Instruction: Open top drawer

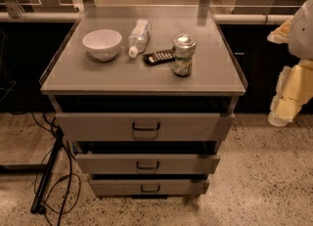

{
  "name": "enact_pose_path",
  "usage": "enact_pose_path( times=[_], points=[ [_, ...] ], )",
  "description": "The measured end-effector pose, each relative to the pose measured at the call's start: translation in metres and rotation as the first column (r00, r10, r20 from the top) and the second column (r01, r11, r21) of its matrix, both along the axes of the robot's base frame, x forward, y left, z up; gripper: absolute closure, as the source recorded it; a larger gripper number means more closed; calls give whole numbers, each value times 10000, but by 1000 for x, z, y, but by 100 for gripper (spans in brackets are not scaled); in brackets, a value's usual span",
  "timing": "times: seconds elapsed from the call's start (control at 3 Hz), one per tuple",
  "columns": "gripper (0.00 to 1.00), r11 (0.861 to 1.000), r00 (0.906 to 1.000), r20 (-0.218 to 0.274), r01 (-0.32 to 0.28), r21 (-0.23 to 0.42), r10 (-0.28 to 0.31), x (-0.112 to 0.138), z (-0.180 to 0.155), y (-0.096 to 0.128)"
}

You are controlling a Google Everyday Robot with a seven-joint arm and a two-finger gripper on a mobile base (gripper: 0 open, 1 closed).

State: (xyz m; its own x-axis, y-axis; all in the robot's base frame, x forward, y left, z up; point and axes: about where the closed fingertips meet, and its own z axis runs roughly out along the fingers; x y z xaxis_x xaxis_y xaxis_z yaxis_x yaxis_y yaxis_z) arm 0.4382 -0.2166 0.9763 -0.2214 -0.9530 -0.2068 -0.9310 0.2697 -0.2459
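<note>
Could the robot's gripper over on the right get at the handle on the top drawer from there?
Probably yes. The gripper hangs to the right of the cabinet, apart from it. The top drawer shows its handle to open floor. The bowl and can sit on top, out of the way.

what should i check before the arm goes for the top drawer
1. Small dark loop handle on the wide grey top drawer unobstructed: ok.
2. Gripper lined up with the handle: not ok; it hangs at the right edge, beside the cabinet.
3. Black cables out of the drawer's path: ok; they lie left of the cabinet.
4. Silver can steady on the grey cabinet top: ok; upright, back from the front edge.
5. Drawer fully shut: cannot tell.
</note>
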Motion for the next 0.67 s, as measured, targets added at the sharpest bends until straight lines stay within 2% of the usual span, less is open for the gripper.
enact_pose_path(
  times=[0.33, 0.67],
  points=[
    [0, 10000, 10000, -1, -1, 1, 1, 0, 0, 0],
    [0, 9998, 9996, -211, -159, 119, 161, -6, -23, 10]
  ],
)
